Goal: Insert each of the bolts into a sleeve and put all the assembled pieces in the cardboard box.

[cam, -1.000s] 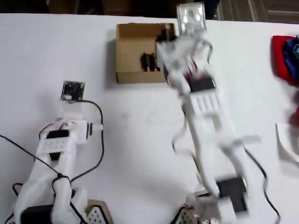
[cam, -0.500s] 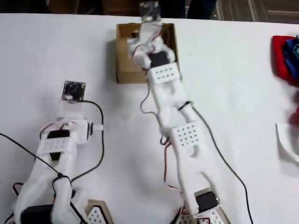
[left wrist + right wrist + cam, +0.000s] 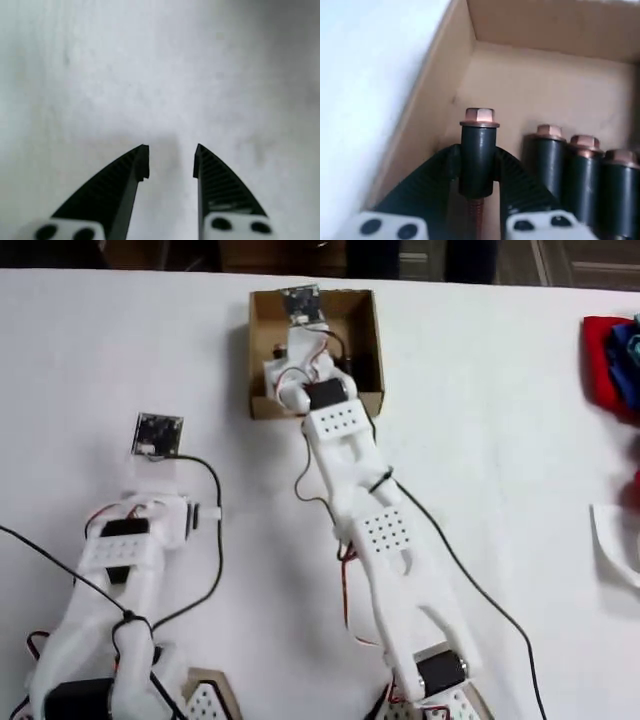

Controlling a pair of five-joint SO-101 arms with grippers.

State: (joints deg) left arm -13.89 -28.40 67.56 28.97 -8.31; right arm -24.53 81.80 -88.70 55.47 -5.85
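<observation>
Outstretched right tool (image 3: 478,159) in cardboard box (image 3: 262,340), clamping sleeved bolt (image 3: 478,142); left tool (image 3: 171,162) parted.

Four sleeved bolts (image 3: 476,150) inside cardboard box (image 3: 545,85)

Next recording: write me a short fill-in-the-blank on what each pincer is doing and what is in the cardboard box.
1. The right pincer is ____ on an assembled piece.
2. That piece is held ____ the cardboard box.
3. Beside it, ____ other assembled pieces show in the box.
4. The left pincer is ____ over the white table, holding nothing.

Missing words: shut; inside; three; open.
</observation>
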